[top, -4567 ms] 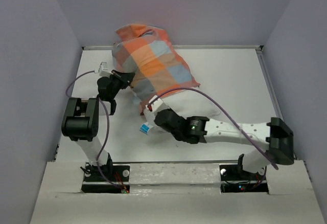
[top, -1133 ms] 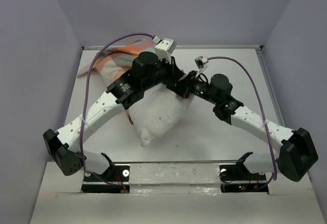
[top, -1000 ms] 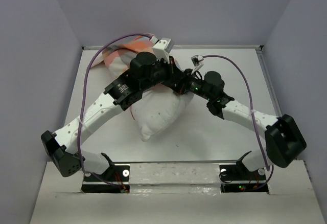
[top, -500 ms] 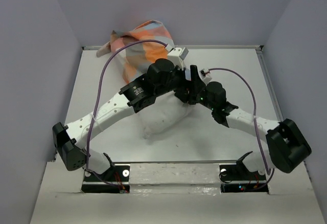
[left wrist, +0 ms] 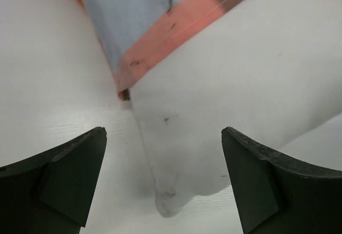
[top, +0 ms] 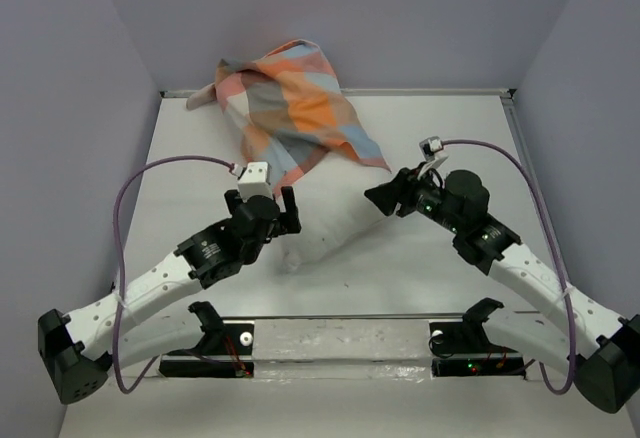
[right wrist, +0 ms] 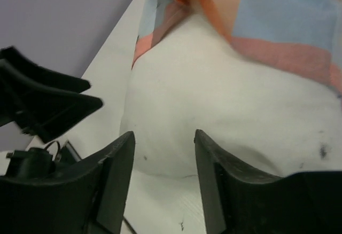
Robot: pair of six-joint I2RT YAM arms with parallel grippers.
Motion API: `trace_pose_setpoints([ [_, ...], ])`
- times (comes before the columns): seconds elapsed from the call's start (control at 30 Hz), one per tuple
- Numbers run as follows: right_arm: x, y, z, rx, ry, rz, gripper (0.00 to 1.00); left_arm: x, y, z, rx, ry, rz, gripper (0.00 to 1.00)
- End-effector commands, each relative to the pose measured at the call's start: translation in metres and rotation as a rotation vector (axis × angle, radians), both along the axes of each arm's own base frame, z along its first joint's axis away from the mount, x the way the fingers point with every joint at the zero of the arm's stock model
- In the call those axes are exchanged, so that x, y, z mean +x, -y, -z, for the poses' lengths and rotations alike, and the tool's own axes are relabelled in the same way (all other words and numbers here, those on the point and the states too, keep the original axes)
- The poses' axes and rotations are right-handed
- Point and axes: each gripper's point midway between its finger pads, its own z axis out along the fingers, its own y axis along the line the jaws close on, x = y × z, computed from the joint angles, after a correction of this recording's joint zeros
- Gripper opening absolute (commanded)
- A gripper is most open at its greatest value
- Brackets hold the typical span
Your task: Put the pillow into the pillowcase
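— Where does the pillow (top: pixel 335 226) lie?

— On the white table (top: pixel 480 138), a little left of the middle. Its far part sits inside the pillowcase (top: pixel 290 108). Its near part is bare white, with one corner pointing toward the arms' bases.

— And the rest of the case?

— It is bunched at the far left, heaped up against the back wall (top: pixel 420 18). A checked edge of orange and light blue runs slantwise across the white fabric.

— What has the left gripper (top: pixel 261 201) got?

— Nothing. Its jaws stand wide apart, just beside the near-left flank of the pillow. In its wrist view the bare corner shows in the gap, clear of both fingers.

— And the right gripper (top: pixel 384 194)?

— It is at the pillow's right side and points left at it. Its fingers are parted by a fair gap, with no cloth pinched between them. Whether the tips brush the fabric cannot be told from these views. Its wrist camera looks across the plump white bulge to the left arm's dark fingers on the far side.
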Motion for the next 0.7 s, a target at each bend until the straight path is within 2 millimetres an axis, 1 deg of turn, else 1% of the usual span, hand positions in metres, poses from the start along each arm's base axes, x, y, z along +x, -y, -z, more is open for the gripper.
trace_pose_setpoints([
  [0.0,-0.027,-0.028,0.006,-0.048,-0.017,-0.145,0.43,0.007,-0.034,0.046,0.063,-0.031,-0.179,0.99],
  [0.03,-0.037,-0.041,0.005,-0.056,-0.010,-0.186,0.42,0.014,-0.031,0.042,0.033,0.000,-0.186,0.99],
  [0.07,-0.035,-0.049,0.003,-0.066,-0.008,-0.188,0.42,0.018,-0.034,0.047,0.058,0.011,-0.180,0.98],
  [0.1,-0.037,-0.056,0.002,-0.073,-0.003,-0.204,0.42,0.023,-0.031,0.047,0.043,0.016,-0.160,0.98],
  [0.17,-0.042,-0.069,0.003,-0.096,0.013,-0.233,0.43,0.035,-0.032,0.045,0.027,0.038,-0.158,0.97],
  [0.2,-0.044,-0.078,0.005,-0.110,0.014,-0.249,0.45,0.046,-0.035,0.045,0.031,0.054,-0.166,0.96],
  [0.23,-0.045,-0.082,0.006,-0.118,0.015,-0.256,0.46,0.051,-0.037,0.052,0.053,0.043,-0.167,0.95],
  [0.27,-0.048,-0.087,0.009,-0.126,0.013,-0.271,0.47,0.063,-0.041,0.047,0.037,0.067,-0.193,0.95],
  [0.3,-0.046,-0.089,0.014,-0.136,0.002,-0.270,0.48,0.067,-0.041,0.049,0.039,0.065,-0.188,0.95],
  [0.37,-0.051,-0.098,0.017,-0.140,0.004,-0.294,0.49,0.078,-0.040,0.050,0.055,0.082,-0.188,0.92],
  [0.4,-0.049,-0.099,0.019,-0.147,0.002,-0.292,0.49,0.083,-0.041,0.048,0.057,0.091,-0.191,0.91],
  [0.43,-0.049,-0.106,0.024,-0.163,-0.003,-0.303,0.51,0.089,-0.036,0.047,0.062,0.105,-0.175,0.89],
  [0.47,-0.051,-0.110,0.027,-0.174,-0.007,-0.309,0.59,0.094,-0.035,0.042,0.059,0.118,-0.175,0.89],
  [0.53,-0.043,-0.112,0.032,-0.199,-0.011,-0.285,0.68,0.100,-0.032,0.040,0.071,0.131,-0.169,0.86],
  [0.57,-0.042,-0.116,0.045,-0.241,-0.033,-0.291,0.72,0.104,-0.032,0.044,0.087,0.123,-0.173,0.83],
  [0.6,-0.039,-0.122,0.038,-0.240,-0.015,-0.283,0.79,0.108,-0.033,0.040,0.093,0.133,-0.180,0.77],
  [0.63,-0.031,-0.121,0.038,-0.253,-0.007,-0.244,0.82,0.110,-0.033,0.038,0.098,0.140,-0.185,0.72],
  [0.67,-0.030,-0.118,0.048,-0.296,-0.025,-0.240,0.84,0.111,-0.033,0.033,0.089,0.155,-0.192,0.60],
])
